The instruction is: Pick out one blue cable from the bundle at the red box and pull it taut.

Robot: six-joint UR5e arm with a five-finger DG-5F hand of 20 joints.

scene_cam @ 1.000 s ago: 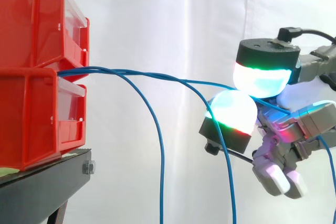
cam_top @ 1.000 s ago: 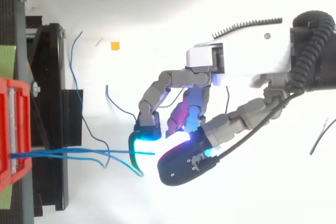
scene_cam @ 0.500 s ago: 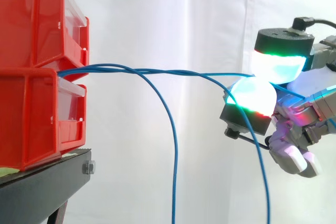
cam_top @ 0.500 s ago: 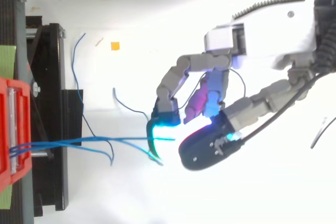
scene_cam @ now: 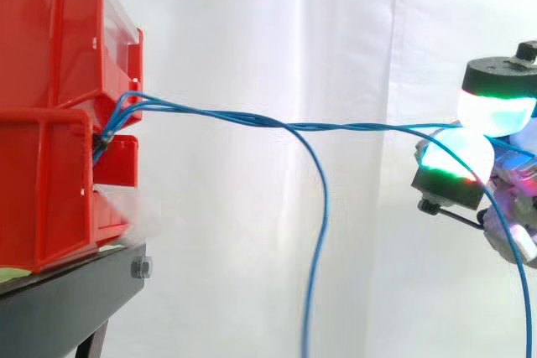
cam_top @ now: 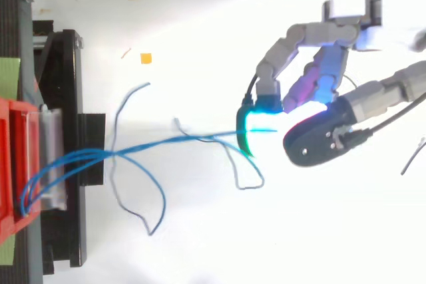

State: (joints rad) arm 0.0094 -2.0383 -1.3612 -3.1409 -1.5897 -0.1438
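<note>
Two red bins, upper (scene_cam: 50,48) and lower (scene_cam: 42,190), are stacked on a black stand (scene_cam: 67,308) at the left. A bundle of blue cables (scene_cam: 252,117) comes out between them and runs nearly level to the right. My hand (scene_cam: 450,186) is at the far right, shut on one blue cable, which it pinches between two glowing fingertips (scene_cam: 497,112). From above, that cable (cam_top: 180,141) stretches from the red bins (cam_top: 10,164) to my hand (cam_top: 316,141). Other cables sag in loose loops (scene_cam: 321,207).
The lower bin's clear front panel (scene_cam: 126,207) looks blurred and tipped outwards. Loose cable ends (cam_top: 156,221) curl over the white floor below. A small orange scrap (cam_top: 146,58) lies on the floor. White curtain hangs behind.
My hand has moved right, away from the bins, with the cable in its pinch. The bundle now runs straighter, and the lower bin's clear front has shifted outwards.
</note>
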